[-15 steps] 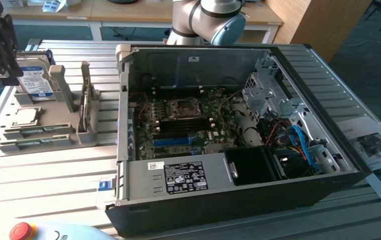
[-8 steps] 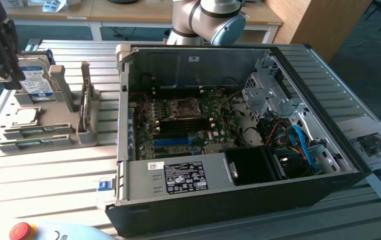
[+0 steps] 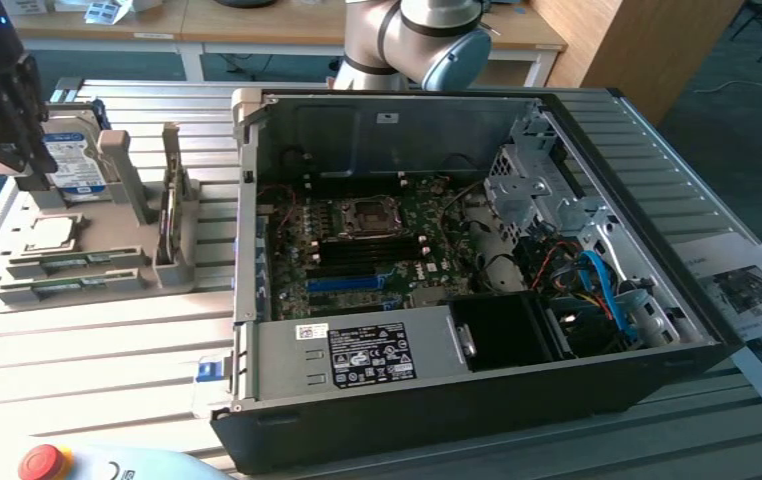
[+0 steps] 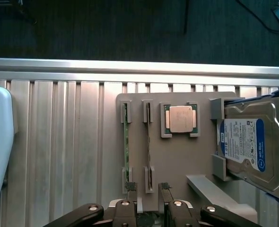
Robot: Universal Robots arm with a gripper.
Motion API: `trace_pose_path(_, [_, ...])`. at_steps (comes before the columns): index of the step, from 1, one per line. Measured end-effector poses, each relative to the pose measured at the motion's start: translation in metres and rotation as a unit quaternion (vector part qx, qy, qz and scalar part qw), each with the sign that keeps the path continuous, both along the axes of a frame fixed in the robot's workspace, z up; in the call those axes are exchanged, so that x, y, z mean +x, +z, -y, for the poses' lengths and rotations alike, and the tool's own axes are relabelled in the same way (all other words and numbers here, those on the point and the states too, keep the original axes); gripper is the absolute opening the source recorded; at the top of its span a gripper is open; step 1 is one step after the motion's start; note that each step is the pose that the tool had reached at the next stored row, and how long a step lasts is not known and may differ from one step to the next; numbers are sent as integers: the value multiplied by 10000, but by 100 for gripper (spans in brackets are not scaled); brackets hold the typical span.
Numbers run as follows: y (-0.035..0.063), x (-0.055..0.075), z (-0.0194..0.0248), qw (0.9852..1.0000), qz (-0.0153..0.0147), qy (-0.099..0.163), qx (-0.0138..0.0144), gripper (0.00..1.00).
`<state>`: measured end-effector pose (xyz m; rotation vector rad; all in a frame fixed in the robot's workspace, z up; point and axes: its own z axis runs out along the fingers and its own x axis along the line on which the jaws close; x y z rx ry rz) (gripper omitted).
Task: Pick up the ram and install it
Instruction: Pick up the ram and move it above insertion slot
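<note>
Two green ram sticks stand on edge in the grey holder tray (image 4: 177, 156). One ram stick (image 4: 126, 142) shows its green board, and the other ram stick (image 4: 148, 142) lies beside it. My gripper (image 4: 147, 188) hangs above the tray, open and holding nothing. Its fingertips are high above the tray, apart from the second stick. From the exterior view, the gripper (image 3: 8, 130) is high over the tray at that view's left, and the ram sticks (image 3: 74, 263) lie at the tray's near end. The motherboard (image 3: 368, 250) sits in the open computer case (image 3: 648, 380).
On the tray also rest a square processor (image 4: 180, 118) and a silver-and-blue hard drive (image 4: 253, 146). An upright grey bracket (image 3: 174, 200) stands on the tray, at its side toward the case. A pendant with a red stop button (image 3: 44, 461) lies at the table's near edge.
</note>
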<state>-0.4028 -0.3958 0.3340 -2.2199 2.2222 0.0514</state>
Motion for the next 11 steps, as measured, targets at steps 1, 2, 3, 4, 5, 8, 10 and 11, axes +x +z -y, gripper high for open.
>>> trace_pose_path(1, [-13, 0, 0, 10000, 0, 0, 0, 31])
trace_pose_path(2, [-25, 0, 0, 10000, 0, 0, 0, 31])
trace_pose_path(3, [-38, 0, 0, 10000, 0, 0, 0, 31])
trace_pose_path(4, [-51, 0, 0, 10000, 0, 0, -1, 31])
trace_pose_path(5, [-65, 0, 0, 10000, 0, 0, 0, 31])
trace_pose_path(8, [-103, 0, 0, 10000, 0, 0, 0, 31])
trace_pose_path(10, [-129, 0, 0, 10000, 0, 0, 0, 31])
trace_pose_path(11, [-141, 0, 0, 10000, 0, 0, 0, 31])
